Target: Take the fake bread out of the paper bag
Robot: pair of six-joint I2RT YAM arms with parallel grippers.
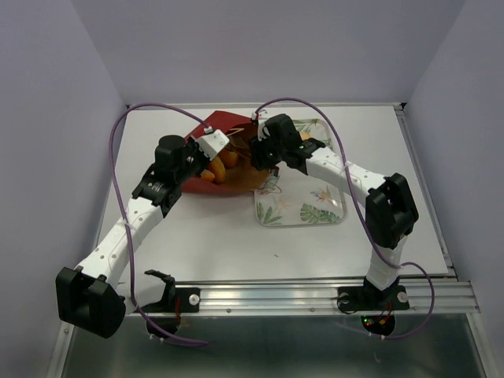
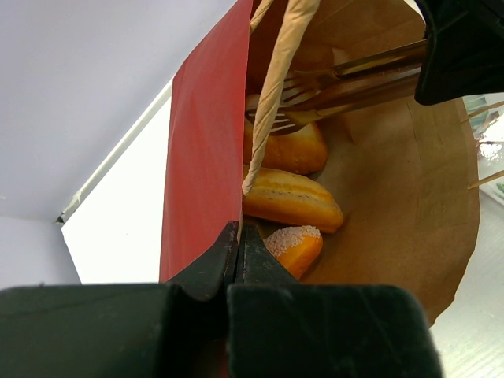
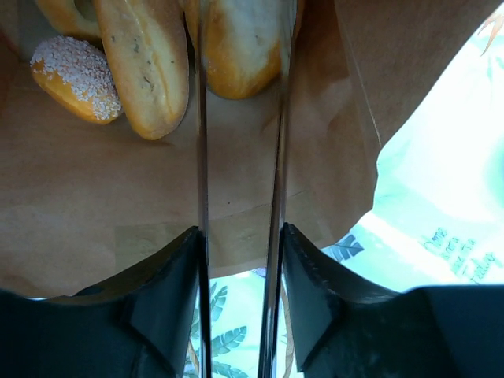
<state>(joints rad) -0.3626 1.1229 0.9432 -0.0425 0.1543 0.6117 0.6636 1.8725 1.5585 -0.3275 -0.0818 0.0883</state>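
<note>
pale lavender walls (image 1: 276, 47) on three sides, white table (image 1: 213, 236), metal rail (image 1: 315, 295) along near edge.

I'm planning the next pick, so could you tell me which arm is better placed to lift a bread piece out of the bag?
The right. Its tongs already reach inside the bag, straddling a loaf. The left gripper is shut on the bag's red wall, holding it open.

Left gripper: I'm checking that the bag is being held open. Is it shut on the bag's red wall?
Yes, the left gripper is shut on the edge of the paper bag, its fingers pinching the red wall.
</note>
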